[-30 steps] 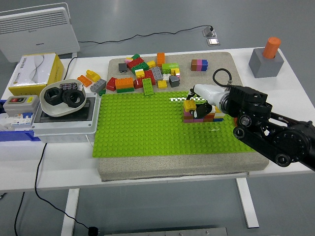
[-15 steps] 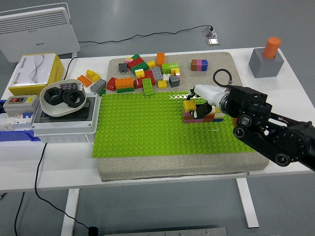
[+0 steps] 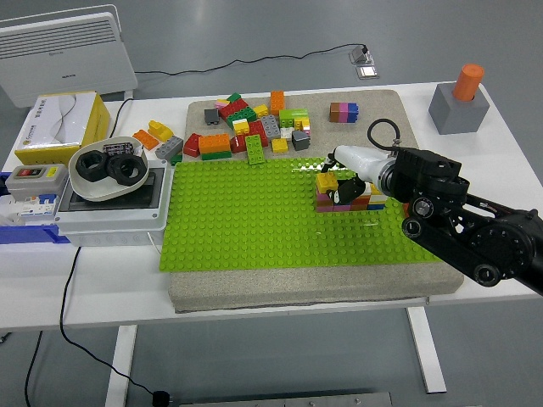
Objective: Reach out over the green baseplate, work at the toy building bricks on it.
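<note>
right hand [image 3: 349, 175] reaching in from the right edge, white fingers [image 3: 356, 158] curled down over a small stack of bricks [image 3: 344, 197] on the green baseplate [image 3: 254, 220], dark fingertips touching the yellow brick [image 3: 327, 181] on top; cannot tell whether pinching it or only pressing on it. stack set near the baseplate's far right corner, close to its right edge, directly under the fingers. wide bare run of green studs to the left and toward the near edge. loose bricks [image 3: 246, 127] heaped on the mat just beyond the baseplate's far edge, well clear of the hand. grey box [image 3: 110, 203] with a bowl of black rings [image 3: 109, 170] just beside the left edge. grey block [image 3: 459, 107] with an orange peg far right.
</note>
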`<control>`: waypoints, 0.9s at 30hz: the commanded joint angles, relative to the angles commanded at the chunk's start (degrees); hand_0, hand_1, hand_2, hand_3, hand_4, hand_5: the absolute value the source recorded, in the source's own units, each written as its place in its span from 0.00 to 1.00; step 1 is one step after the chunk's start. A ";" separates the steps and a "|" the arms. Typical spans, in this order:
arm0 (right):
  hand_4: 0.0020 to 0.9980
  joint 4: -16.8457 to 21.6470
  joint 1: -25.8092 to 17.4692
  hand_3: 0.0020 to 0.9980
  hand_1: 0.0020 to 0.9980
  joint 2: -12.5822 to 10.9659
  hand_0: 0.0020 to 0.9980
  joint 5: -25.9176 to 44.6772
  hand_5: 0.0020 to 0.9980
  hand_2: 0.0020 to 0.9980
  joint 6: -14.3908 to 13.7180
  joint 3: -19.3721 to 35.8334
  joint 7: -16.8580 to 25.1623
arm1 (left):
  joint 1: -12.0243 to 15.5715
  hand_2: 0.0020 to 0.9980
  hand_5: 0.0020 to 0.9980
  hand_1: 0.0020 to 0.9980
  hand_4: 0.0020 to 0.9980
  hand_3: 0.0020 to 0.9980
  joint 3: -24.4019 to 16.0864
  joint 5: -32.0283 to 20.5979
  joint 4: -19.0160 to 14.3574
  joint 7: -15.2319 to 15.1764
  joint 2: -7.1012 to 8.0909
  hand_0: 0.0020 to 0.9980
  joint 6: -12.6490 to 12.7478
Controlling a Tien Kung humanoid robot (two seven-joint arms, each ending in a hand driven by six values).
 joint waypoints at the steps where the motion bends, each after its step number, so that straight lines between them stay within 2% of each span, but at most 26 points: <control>1: 0.60 -0.02 -0.01 0.66 0.87 0.01 0.89 0.01 0.15 0.87 0.00 0.00 0.00 | 0.01 0.65 0.41 0.73 0.65 0.45 0.00 0.00 0.00 0.00 0.00 0.79 0.00; 27: 0.61 -0.10 -0.16 0.67 0.87 0.00 0.89 0.03 0.16 0.87 -0.01 0.13 0.03 | 0.17 0.65 0.41 0.73 0.65 0.45 -0.11 0.00 0.05 0.01 -0.13 0.79 0.03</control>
